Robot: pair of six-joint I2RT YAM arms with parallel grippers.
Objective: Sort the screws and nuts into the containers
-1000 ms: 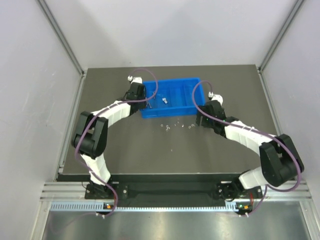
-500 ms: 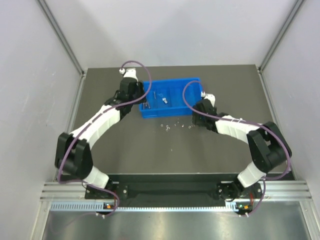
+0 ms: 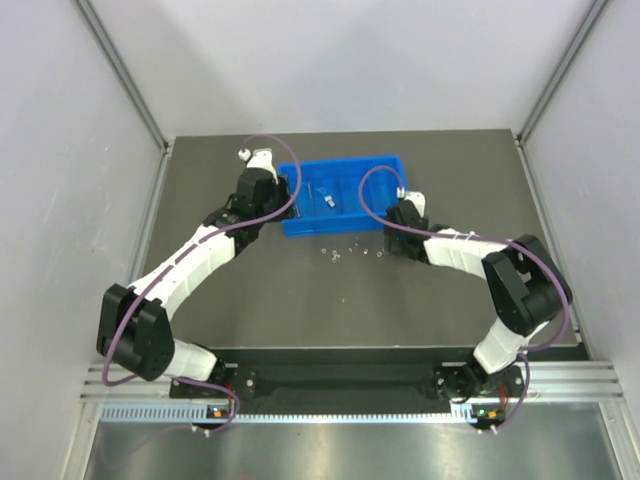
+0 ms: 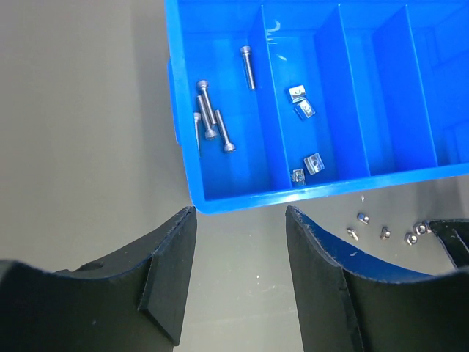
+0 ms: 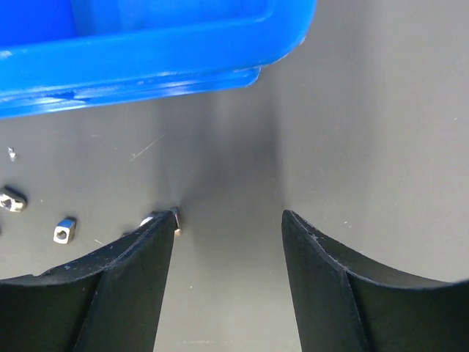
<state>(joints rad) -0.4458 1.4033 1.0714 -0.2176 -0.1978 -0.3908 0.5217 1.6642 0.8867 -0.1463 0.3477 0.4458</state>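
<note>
From above, the blue tray (image 3: 340, 231) lies toward the far side of the dark counter (image 3: 300, 310). It is a shallow, bright rectangle split by low dividers into side-by-side compartments. The left arm (image 3: 200, 255) reaches to the tray's left end and the right arm (image 3: 460, 250) to its near right corner. A scatter of loose silvery pieces (image 3: 335, 255) sits on the counter just in front of the tray. They are too small in this view to tell screw from nut.

In the left wrist view, the left fingers (image 4: 172, 264) stand well apart and hold nothing, with the tray's near-left corner beyond them. The end compartment holds the screws (image 4: 212, 125), thin shafts with small heads. One lies apart from a loose cluster of the others. The next compartment holds the nuts (image 4: 302, 103), compact and blocky.

In the right wrist view, the right fingers (image 5: 139, 271) are also parted, with only bare counter between them. One small piece (image 5: 175, 218) sits at the tip of one finger, possibly touching it. More lie off to that side.
</note>
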